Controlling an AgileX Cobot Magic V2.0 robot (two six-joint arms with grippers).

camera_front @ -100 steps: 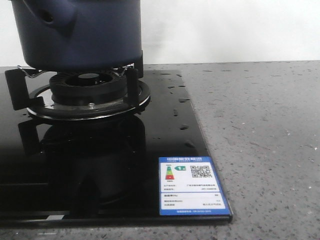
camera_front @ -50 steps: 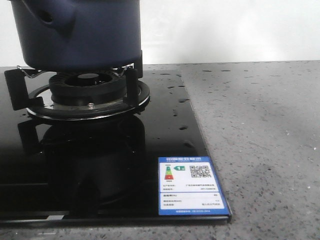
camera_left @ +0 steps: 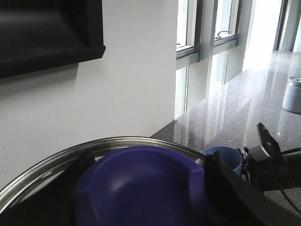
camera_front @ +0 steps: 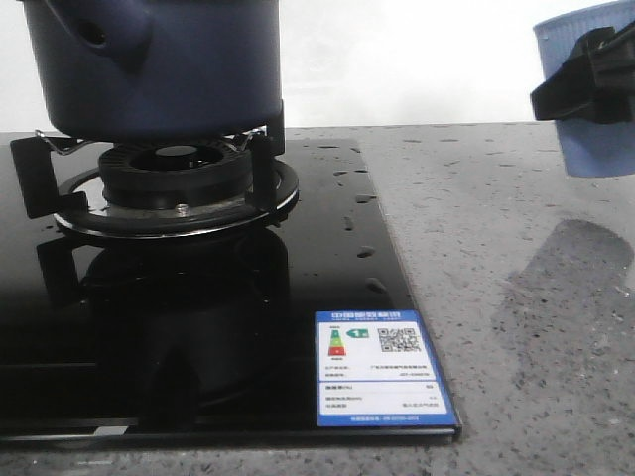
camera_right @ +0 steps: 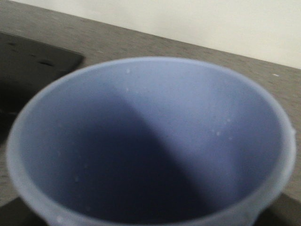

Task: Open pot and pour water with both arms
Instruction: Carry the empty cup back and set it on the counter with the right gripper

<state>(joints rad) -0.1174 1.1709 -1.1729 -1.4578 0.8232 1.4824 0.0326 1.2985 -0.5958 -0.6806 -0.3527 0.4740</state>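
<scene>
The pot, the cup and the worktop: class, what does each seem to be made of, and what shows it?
The pot: probably enamelled or coated metal; matte navy wall. The cup: likely plastic; pale blue, smooth, slightly translucent rim, droplets inside. The worktop: speckled grey stone or a stone look-alike, with a soft sheen. The stove top beside it looks like black glass, mirror-glossy.

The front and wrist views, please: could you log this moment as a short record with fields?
pot: dark blue pot sits on the burner grate of the black glass hob
lid: glass lid with blue knob, left gripper shut on the knob
cup: light blue cup held off the counter by the right gripper
cup contents: only droplets visible inside
hob surface: water drops near its right edge
</scene>
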